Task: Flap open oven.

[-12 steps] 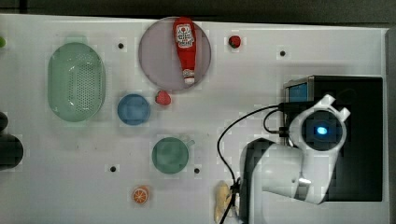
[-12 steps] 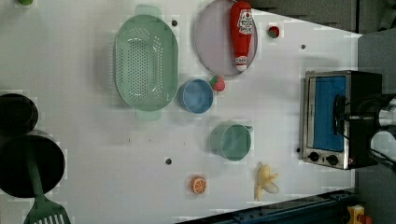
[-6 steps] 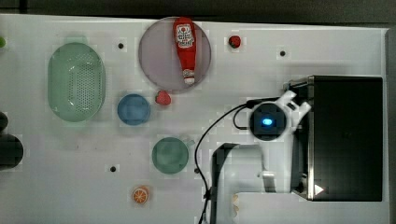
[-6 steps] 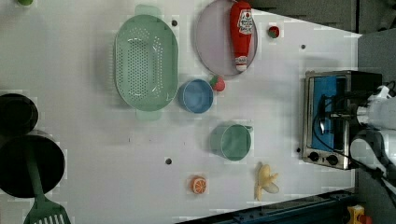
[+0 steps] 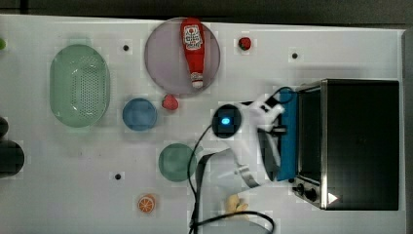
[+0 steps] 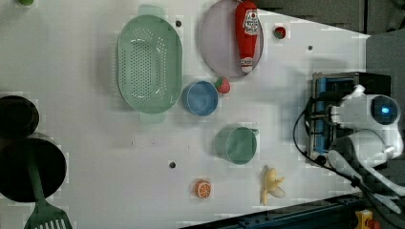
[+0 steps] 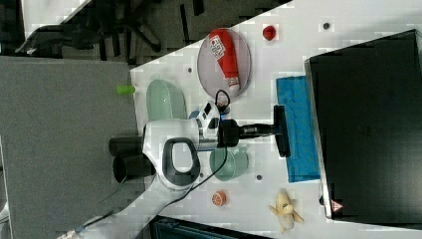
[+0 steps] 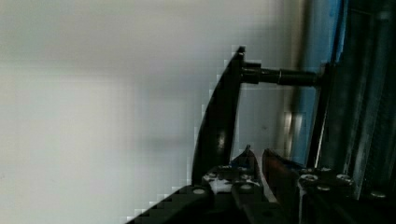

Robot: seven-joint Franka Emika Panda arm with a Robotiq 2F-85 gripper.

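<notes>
The boxy toaster oven with a black top and silver metal frame (image 5: 360, 141) stands at the table's edge on the top view's right, its 2 black knobs (image 5: 306, 190) at the front corner nearest the peeled banana (image 5: 234, 204). Its blue-tinted glass door (image 7: 297, 130) hangs partly lowered, tilted out from the frame toward the green mug (image 5: 176, 162). The white arm's gripper (image 7: 279, 130) reaches steeply down from the mug's side to the door's dark bar handle (image 8: 218, 126); in the wrist view its 2 fingers (image 8: 275, 173) stand narrowly parted beside the bar, one behind it between bar and glass, and whether they truly pinch it I cannot tell. Farther from the oven than the mug lie a blue bowl (image 5: 140, 114), a pale green perforated colander (image 5: 80, 86) and a grey plate (image 5: 165, 58) bearing a red ketchup bottle (image 5: 193, 48)
</notes>
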